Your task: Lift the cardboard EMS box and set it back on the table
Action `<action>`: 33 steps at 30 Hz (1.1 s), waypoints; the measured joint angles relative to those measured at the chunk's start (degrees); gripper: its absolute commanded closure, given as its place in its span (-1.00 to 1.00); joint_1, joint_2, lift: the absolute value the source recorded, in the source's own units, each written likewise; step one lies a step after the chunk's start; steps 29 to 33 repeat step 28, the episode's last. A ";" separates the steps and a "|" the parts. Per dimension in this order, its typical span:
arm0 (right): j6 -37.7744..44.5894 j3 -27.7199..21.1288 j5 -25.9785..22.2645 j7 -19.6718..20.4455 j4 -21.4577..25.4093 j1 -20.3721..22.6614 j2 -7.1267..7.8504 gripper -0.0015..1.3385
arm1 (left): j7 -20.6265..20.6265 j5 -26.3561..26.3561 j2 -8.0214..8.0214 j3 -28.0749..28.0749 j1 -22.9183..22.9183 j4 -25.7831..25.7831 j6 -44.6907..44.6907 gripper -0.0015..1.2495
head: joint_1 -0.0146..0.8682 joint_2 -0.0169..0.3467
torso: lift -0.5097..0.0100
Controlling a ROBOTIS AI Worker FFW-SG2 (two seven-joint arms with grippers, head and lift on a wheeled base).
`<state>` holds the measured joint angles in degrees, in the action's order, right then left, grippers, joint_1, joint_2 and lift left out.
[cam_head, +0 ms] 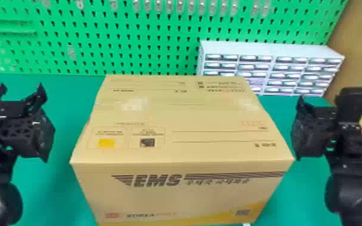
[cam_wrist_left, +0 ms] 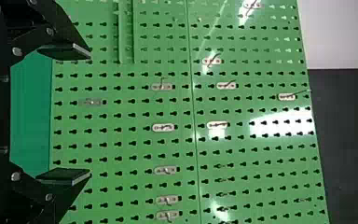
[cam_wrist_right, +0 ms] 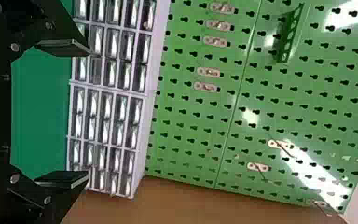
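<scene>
One cardboard EMS box (cam_head: 183, 117) sits in the middle of the head view on the green table (cam_head: 66, 111), its broad top and the side toward the robot both showing. The top bears a yellow square (cam_head: 106, 142), a dark square (cam_head: 147, 142) beside it, thin dark lines and two shiny patches farther back; the near side carries dark striped lettering above a yellow band (cam_head: 228, 217) at its lower edge. On the box's left, with table showing between, is the left gripper (cam_head: 21, 94), pointing forward, its jaws spread wide with nothing held. On the other side the right gripper (cam_head: 329, 97) is just beside the box, also pointing forward, its jaws likewise well apart and empty; whether its body touches the box's edge, I cannot tell. In both wrist views the flat fingers stand parted. Beyond the box, to the right, a pale cabinet (cam_head: 273, 49) of small clear-fronted drawers stands against the green pegboard (cam_head: 135, 39), which rises behind the table and has rows of dark holes. Small pale hook plates (cam_wrist_left: 163, 127) are fixed to the board, as is a green rail (cam_wrist_left: 126, 37). At the far right is a brown surface (cam_head: 359, 36).
</scene>
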<state>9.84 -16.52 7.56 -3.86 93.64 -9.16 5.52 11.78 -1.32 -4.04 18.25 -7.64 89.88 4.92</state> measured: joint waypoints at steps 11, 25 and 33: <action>-0.01 0.38 0.09 0.00 0.05 -0.19 -0.15 -0.49 | 0.00 0.00 0.00 0.03 -0.09 0.03 0.25 -0.41 | 0.57 -0.98 | 0.59; -0.83 0.65 0.08 0.00 0.01 -0.26 -0.16 -0.49 | -0.02 0.00 0.00 -0.01 -0.09 0.04 0.22 -0.41 | 0.57 -0.98 | 0.59; -0.96 0.62 0.03 0.00 -0.03 -0.24 -0.16 -0.49 | -0.01 0.00 0.00 -0.05 -0.09 0.04 0.21 -0.42 | 0.57 -0.98 | 0.59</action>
